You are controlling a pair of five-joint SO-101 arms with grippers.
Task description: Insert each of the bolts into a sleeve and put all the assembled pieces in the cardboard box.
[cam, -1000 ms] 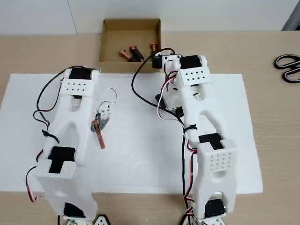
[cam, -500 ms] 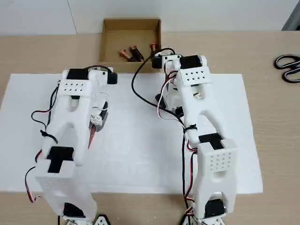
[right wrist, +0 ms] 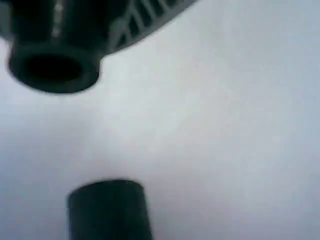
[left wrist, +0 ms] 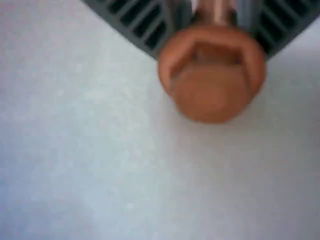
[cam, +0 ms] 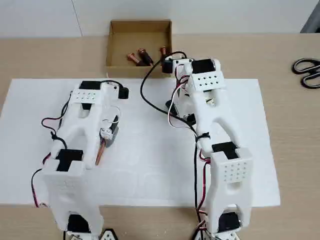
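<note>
We see bolt (left wrist: 212,75) head-on: copper-coloured, round head with hex shape, clamped between dark ribbed jaws. Shank partly hidden behind head. White sheet (left wrist: 75,150) beneath, blurred.

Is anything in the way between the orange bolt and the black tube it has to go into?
Nothing visible lies on the white sheet between the bolt in the left gripper and the sleeve in the right gripper. Only a black cable loops out from the right arm on that side and might get brushed.
</note>
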